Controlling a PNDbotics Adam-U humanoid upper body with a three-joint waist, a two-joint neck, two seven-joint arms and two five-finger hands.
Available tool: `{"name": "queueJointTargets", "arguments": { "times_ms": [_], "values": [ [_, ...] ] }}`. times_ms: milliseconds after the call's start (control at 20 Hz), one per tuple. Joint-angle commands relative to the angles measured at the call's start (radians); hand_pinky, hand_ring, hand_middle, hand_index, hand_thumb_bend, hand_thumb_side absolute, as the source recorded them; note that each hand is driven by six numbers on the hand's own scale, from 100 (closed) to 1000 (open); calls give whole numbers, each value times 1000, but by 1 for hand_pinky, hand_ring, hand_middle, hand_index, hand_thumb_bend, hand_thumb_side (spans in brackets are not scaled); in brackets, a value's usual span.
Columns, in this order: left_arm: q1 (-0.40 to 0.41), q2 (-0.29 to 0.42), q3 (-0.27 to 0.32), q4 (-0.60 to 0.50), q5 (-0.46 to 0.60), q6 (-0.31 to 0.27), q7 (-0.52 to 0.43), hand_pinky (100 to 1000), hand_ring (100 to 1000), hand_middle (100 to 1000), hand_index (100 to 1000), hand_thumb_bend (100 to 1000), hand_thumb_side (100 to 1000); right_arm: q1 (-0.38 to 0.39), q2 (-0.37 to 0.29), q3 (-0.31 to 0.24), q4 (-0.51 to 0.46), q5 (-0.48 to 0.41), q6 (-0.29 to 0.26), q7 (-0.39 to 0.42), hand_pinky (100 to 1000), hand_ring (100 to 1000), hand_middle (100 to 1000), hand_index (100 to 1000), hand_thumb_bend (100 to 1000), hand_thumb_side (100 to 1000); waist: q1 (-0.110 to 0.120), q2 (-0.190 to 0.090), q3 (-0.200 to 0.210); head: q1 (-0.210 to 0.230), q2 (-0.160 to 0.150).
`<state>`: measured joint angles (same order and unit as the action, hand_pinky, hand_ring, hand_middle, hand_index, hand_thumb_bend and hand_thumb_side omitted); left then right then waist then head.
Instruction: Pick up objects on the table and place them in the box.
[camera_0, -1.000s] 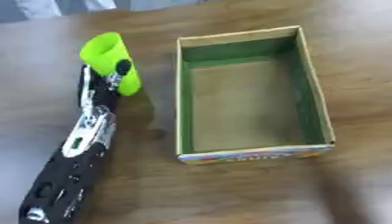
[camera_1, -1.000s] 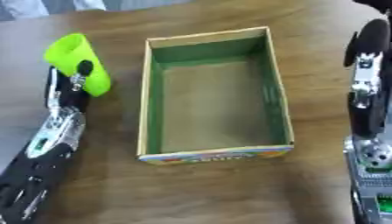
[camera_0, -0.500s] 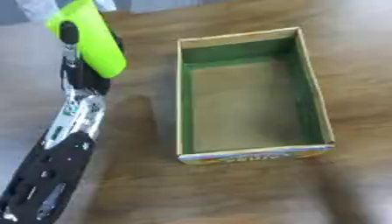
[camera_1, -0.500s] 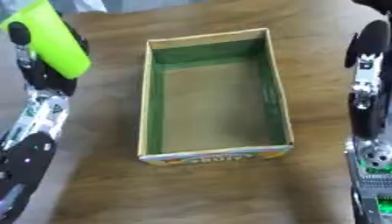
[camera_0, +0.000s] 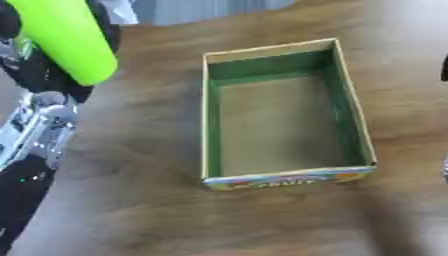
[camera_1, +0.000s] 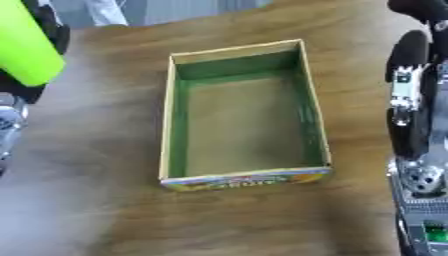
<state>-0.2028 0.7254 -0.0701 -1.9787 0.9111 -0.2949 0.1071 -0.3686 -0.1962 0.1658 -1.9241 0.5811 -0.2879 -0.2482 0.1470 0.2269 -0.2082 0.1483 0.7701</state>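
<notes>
Left robot hand (camera_0: 52, 75): grasping green cylinder (camera_0: 63, 37), raised left of box (camera_0: 210, 125).
Right robot hand: right of box.
Advice: swing over box, release low.

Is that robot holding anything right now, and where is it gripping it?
Yes: the left hand holds the bright green object, gripping its lower end.

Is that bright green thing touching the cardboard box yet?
Apart. In the left eye view the green object, held in the left hand, shows bare table between it and the box.
</notes>
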Motion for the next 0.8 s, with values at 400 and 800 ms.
{"name": "queueJointTargets", "arguments": {
  "times_ms": [400,800],
  "values": [
    [-98,87,-82,-17,-159,70,82,100,100,247,353,904,518,-10,-16,12,-2,-2,-8,18,169,763,863,879,118,1000,21,-31,-45,-10,0],
    [-207,91,-144,126,-430,138,13,100,123,378,477,1000,565,-22,-18,22,-1,-6,-12,28,172,763,863,879,129,1000,43,-35,-101,-7,0]
  ]
}}
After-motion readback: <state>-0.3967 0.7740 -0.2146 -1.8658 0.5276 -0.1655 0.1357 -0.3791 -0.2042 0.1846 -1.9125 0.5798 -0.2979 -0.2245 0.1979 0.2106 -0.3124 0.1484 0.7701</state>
